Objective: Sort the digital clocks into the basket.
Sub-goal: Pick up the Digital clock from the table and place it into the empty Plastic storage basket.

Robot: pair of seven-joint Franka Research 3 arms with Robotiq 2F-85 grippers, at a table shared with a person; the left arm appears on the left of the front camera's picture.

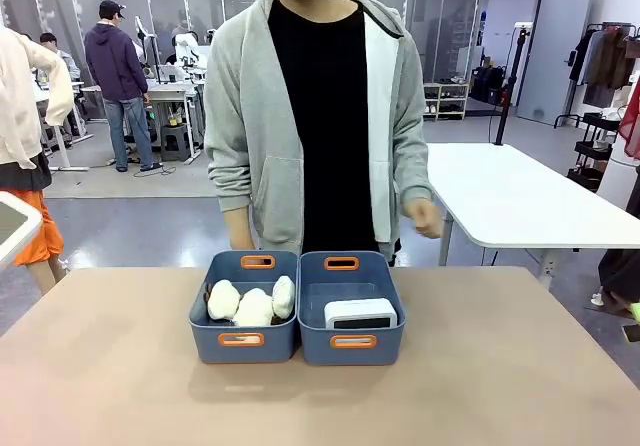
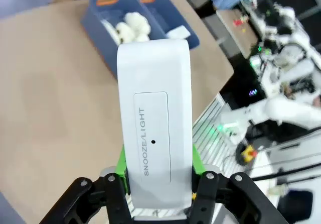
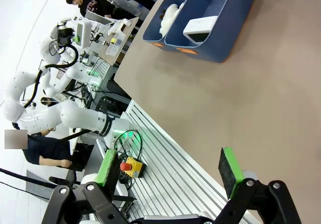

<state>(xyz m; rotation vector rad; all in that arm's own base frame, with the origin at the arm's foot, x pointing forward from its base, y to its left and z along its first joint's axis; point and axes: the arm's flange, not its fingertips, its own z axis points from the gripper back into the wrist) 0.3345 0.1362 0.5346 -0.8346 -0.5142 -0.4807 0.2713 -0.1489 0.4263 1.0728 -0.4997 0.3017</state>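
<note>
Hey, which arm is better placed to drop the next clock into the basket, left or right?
Left. The left gripper is shut on a white digital clock, so it likely only needs to carry it to the basket where the second clock lies. The right gripper is open and empty.

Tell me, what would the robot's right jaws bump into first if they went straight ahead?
Most likely the bare table; the open jaws point mostly sideways, only slightly down towards it. The basket holding a clock sits farther off, though depth is hard to judge.
</note>
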